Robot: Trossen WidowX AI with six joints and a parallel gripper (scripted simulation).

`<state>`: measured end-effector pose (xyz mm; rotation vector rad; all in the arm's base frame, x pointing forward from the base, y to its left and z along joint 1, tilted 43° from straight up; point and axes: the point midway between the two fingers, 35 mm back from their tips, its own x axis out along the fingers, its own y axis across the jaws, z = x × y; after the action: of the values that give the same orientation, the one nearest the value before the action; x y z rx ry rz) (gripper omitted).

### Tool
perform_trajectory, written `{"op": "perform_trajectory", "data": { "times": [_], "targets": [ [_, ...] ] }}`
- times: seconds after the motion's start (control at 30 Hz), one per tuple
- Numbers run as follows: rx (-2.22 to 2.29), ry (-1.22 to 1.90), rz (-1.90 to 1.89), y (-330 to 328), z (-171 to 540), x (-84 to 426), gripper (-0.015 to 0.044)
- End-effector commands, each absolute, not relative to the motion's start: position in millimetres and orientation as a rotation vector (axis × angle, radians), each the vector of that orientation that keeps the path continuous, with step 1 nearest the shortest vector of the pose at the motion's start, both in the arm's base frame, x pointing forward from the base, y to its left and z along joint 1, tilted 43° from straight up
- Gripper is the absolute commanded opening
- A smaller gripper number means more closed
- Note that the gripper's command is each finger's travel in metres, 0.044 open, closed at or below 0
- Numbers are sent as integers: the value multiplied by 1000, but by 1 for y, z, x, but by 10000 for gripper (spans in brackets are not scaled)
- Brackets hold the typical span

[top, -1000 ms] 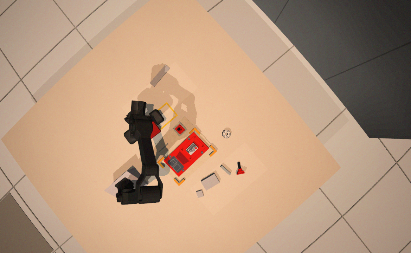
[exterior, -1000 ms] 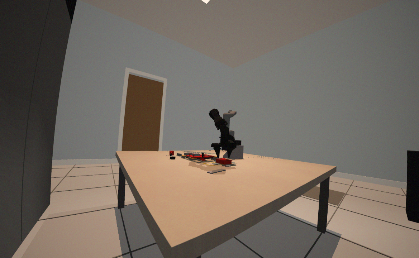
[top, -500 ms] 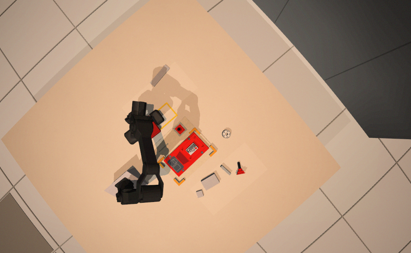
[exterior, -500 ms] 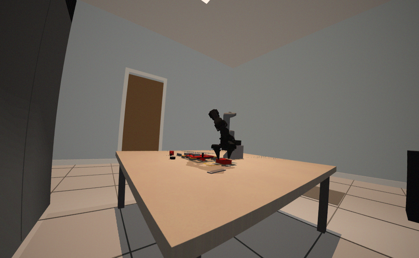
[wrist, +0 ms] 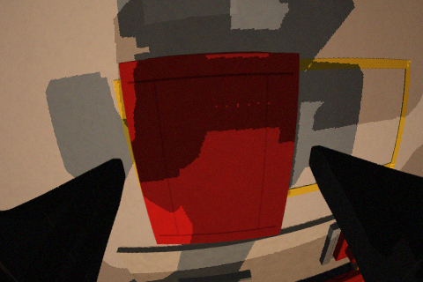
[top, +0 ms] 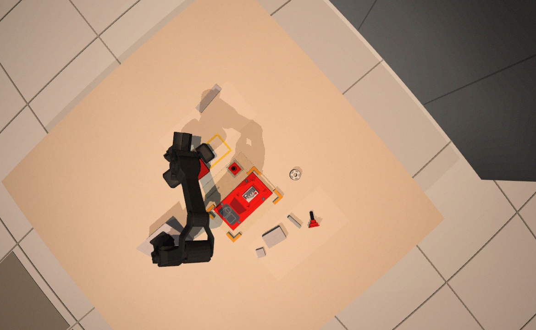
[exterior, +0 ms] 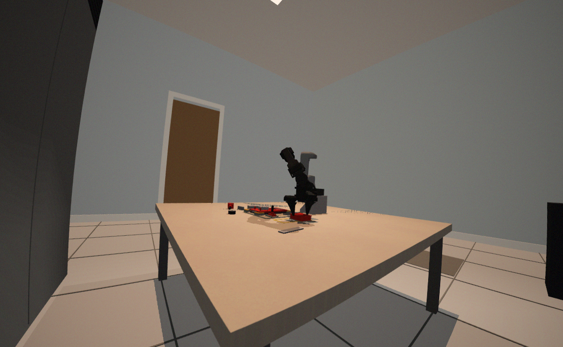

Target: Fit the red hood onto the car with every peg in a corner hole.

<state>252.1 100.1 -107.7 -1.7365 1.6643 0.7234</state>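
Between the gripper's spread fingers: red hood on the table, uncaught

Beneath the gripper [top: 189,165] [exterior: 300,214] [wrist: 217,154], the red hood [top: 202,168] [exterior: 300,217] [wrist: 216,150] lies on the table [top: 323,135] [exterior: 274,259] [wrist: 35,18], flat roof up. In the wrist view its longer sides run away from the camera, crossways to the line joining the fingertips. One finger stands off each long side; the gripper is wide apart and grasps nothing. The fingertips stand about midway along the hood in that view, so closing here would probably catch it near its middle.

Beside the hood, a yellow outline [top: 224,143] [wrist: 407,115] marks the table, partly covered by the hood. Past the hood's near end, in the top view, a small red block with a black centre [top: 233,168] sits between the hood and the red chassis [top: 243,200] [exterior: 270,210]. Orange corner brackets [top: 233,236] frame the chassis. Carrying the hood there likely calls for lifting it over that block first.
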Motion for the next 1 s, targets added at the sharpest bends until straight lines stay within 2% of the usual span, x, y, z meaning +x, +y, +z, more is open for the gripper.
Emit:
{"op": "perform_trajectory", "data": {
  "times": [0.0, 0.77, 0.87, 0.97],
  "targets": [
    [-1745, 1671, 726, 97, -110, 251, 440],
    [-1746, 1671, 726, 89, -118, 251, 440],
    [-1737, 1665, 722, 92, -116, 253, 361],
    [-1737, 1665, 722, 92, -116, 253, 341]
  ]
}}
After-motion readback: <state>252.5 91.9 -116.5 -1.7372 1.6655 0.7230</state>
